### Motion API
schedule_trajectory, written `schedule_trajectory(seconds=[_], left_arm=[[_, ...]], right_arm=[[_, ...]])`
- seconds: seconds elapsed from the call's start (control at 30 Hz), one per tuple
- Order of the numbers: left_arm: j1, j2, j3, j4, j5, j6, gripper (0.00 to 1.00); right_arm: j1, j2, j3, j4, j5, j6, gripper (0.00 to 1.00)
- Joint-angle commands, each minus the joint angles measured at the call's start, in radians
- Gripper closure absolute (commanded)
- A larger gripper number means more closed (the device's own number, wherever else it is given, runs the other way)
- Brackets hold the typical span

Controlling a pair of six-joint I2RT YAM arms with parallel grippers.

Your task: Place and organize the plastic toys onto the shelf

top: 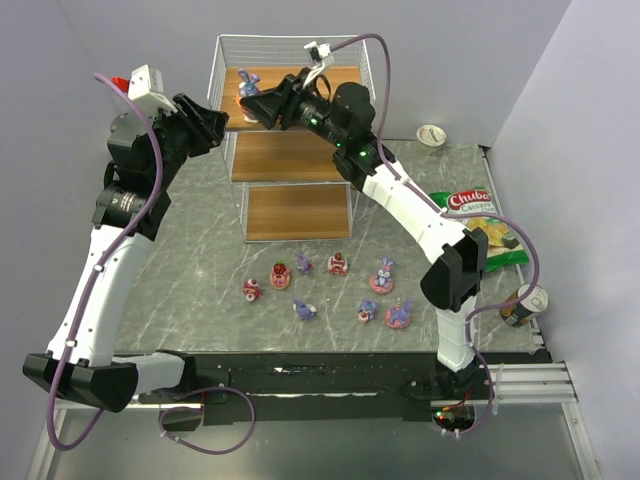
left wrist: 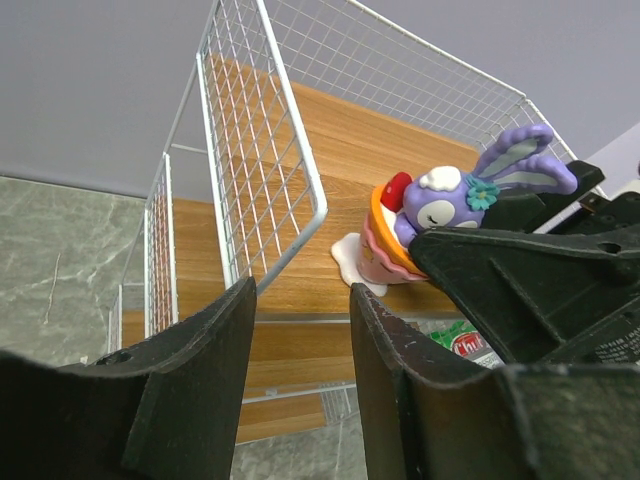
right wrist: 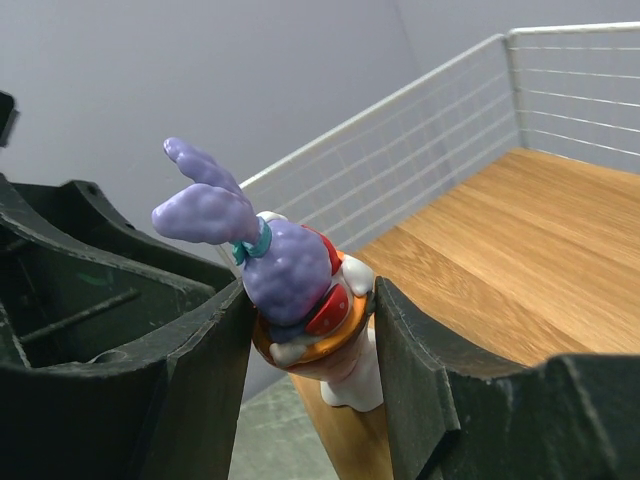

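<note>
The shelf (top: 290, 155) stands at the back of the table. A purple long-eared bunny toy (right wrist: 295, 280) on an orange and pink base rests at the front left corner of the top board (right wrist: 500, 250). My right gripper (right wrist: 310, 300) is shut on it, one finger against each side of its base. From the left wrist the same bunny (left wrist: 440, 215) shows behind the right gripper's black finger (left wrist: 540, 280). My left gripper (left wrist: 300, 300) hangs open and empty beside the shelf's left wire wall (left wrist: 260, 150). Several toys (top: 338, 264) lie on the marble table in front of the shelf.
A green-red chip bag (top: 475, 215) lies at the right of the table. A can (top: 525, 305) stands at the right edge and a cup (top: 432, 134) at the back right. The two lower shelf boards (top: 297, 210) carry nothing.
</note>
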Motion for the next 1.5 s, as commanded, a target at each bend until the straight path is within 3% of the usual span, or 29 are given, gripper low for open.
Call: schedule_trajectory(seconds=[0.0,0.27,0.5,0.7,1.03,1.47], left_arm=[[-0.017,0.012,0.013,0.006,0.101,-0.018,0.52],[-0.017,0.011,0.013,0.006,0.104,-0.018,0.52],[-0.017,0.008,0.008,0.001,0.098,-0.009,0.53],[-0.017,0.006,0.011,-0.002,0.093,-0.004,0.53],[-0.017,0.006,0.025,-0.006,0.087,0.002,0.49],[-0.017,0.004,0.039,-0.017,0.073,0.010,0.45]], right_arm=[[0.002,0.053,0.068,0.036,-0.067,0.088,1.00],[-0.001,0.096,0.148,-0.031,-0.067,0.076,1.00],[0.001,0.075,0.142,-0.099,-0.003,-0.050,0.89],[0.001,0.067,0.126,-0.103,0.006,-0.102,0.76],[-0.001,0.047,0.117,-0.080,0.000,-0.098,0.38],[-0.001,0.006,0.111,-0.070,0.038,-0.079,0.16]])
